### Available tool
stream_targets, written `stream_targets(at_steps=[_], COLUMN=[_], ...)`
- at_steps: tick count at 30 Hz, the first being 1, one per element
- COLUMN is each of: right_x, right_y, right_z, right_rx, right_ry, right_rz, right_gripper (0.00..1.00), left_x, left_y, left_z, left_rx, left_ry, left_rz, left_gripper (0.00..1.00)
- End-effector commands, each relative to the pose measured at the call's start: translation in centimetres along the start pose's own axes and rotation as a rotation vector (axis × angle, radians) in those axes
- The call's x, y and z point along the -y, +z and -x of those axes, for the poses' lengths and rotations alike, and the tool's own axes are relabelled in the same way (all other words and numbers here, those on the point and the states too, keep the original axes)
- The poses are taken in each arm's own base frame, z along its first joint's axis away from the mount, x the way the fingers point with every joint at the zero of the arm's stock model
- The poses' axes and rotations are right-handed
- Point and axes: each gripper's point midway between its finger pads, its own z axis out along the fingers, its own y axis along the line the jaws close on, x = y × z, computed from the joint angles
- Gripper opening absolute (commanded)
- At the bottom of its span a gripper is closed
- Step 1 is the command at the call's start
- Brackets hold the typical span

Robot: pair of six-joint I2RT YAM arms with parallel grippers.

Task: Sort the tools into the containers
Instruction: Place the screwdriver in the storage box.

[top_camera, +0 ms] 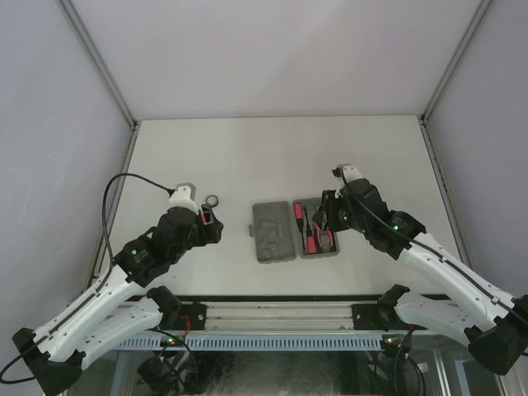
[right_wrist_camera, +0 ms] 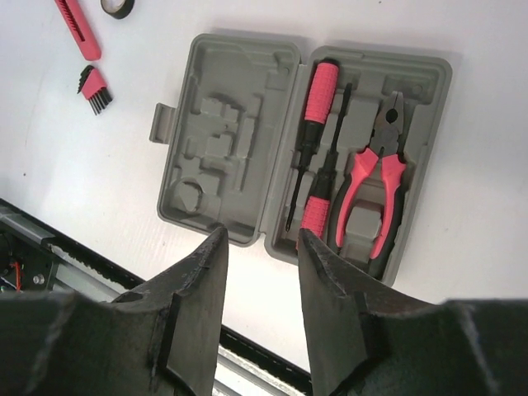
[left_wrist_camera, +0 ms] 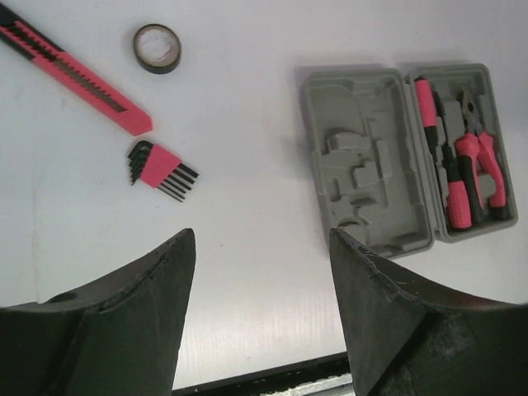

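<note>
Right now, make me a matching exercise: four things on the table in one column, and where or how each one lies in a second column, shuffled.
1 pliers
2 dark ring
3 hex keys
4 case's left half

A empty recesses
B round, flat on the table
C in the case's right half
D fanned out

Pairs: 1-C, 2-B, 3-D, 4-A

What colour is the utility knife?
The knife is red with black trim; best in left wrist view.

A robotics lab test cell was indicated: a white surface (top_camera: 272,157) was enclosed by plain pale panels (top_camera: 49,99) on metal frame posts (top_camera: 99,66), and the left arm (top_camera: 115,289) and right arm (top_camera: 445,268) were mounted on an aluminium rail (top_camera: 272,315).
</note>
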Motion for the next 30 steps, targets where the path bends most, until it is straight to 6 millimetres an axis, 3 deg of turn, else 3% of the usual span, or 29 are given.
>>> stream_targets(at_steps=[1,5,10,21,30], right_x=[-0.1,0.2,0.2,1.2,1.1], right_y=[-0.9,-1.4,-1.9,-3.2,-3.2], right_z=[0.0,0.0,0.2,0.2,-1.8], right_rx=[0.025,0.049,0.056,0.077,0.037], right_ry=[0.017,0.032,0.033,0.042,0.067], right_rz=[0.031,0.038,0.059,0.031,0.063], right_gripper=[0.39,0.48,0.49,0.49,0.49], left_x=[-1.7,-2.9,-4.5,-7.5,-8.5], left_y=[0.0,-0.2,0.2,3.1,5.8], left_z=[1.1,1.6,1.3,0.6,0.9], left_rx=[0.034,0.041,0.034,-0.03,-0.08], left_ry=[-0.05,-0.096,-0.147,-0.232,-0.242], left_rz=[0.065,0.099,0.148,0.263,0.335], left_gripper=[0.7,0.71,0.71,0.72,0.72])
